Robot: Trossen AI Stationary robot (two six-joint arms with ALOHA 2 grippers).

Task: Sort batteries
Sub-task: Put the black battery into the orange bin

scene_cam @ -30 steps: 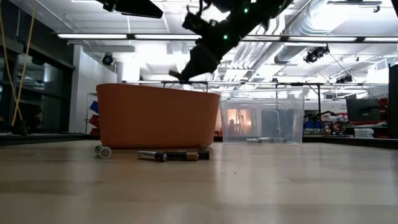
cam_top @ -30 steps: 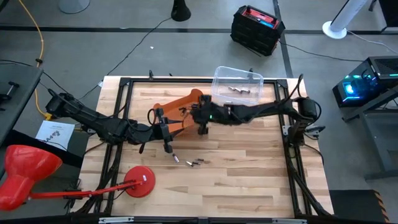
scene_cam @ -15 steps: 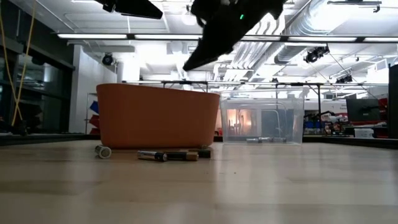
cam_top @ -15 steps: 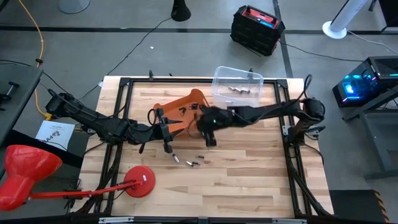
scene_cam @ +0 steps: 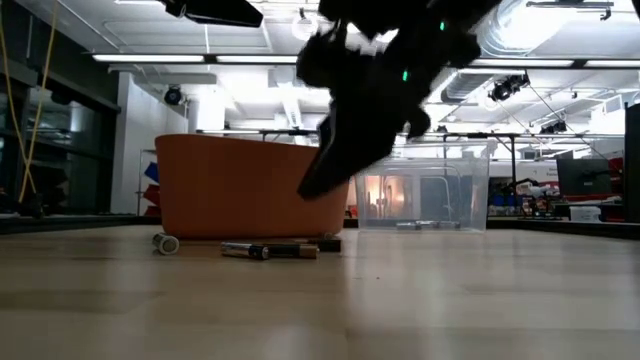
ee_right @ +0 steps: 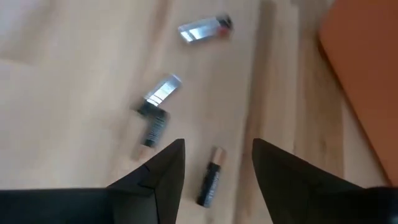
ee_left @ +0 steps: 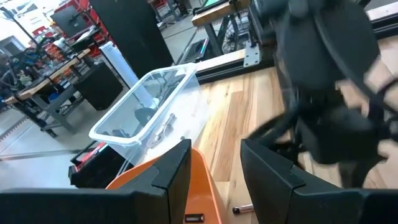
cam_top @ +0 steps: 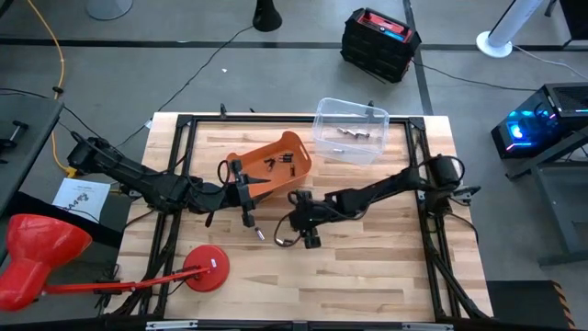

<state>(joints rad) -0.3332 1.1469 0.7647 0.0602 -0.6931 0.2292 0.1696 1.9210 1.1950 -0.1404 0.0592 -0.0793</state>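
Several loose batteries [cam_top: 280,240] lie on the wooden table, seen close up in the right wrist view as silvery and dark cells [ee_right: 160,92] and one dark cell [ee_right: 209,179] just ahead of the fingers. My right gripper [ee_right: 217,149] hangs open over them, fingers slanting down, touching none; it also shows as a dark gripper [cam_top: 310,237]. My left gripper [cam_top: 247,217] waits open beside the orange bin [cam_top: 271,170], nothing between its fingers [ee_left: 214,158]. Batteries lie in the orange bin and in the clear bin [cam_top: 351,129].
The orange bin [scene_cam: 250,185] stands just behind the loose batteries [scene_cam: 270,250], the clear bin [scene_cam: 440,190] to its right. A single battery [scene_cam: 165,243] lies apart on the left. A red disc-shaped stand [cam_top: 207,268] sits near the table's front left. Bare wood lies to the right.
My right gripper has swung from above the orange bin toward the table's near edge and come down, tipping steeply downward, until it hangs over the loose batteries. The batteries on the table have stayed where they were.
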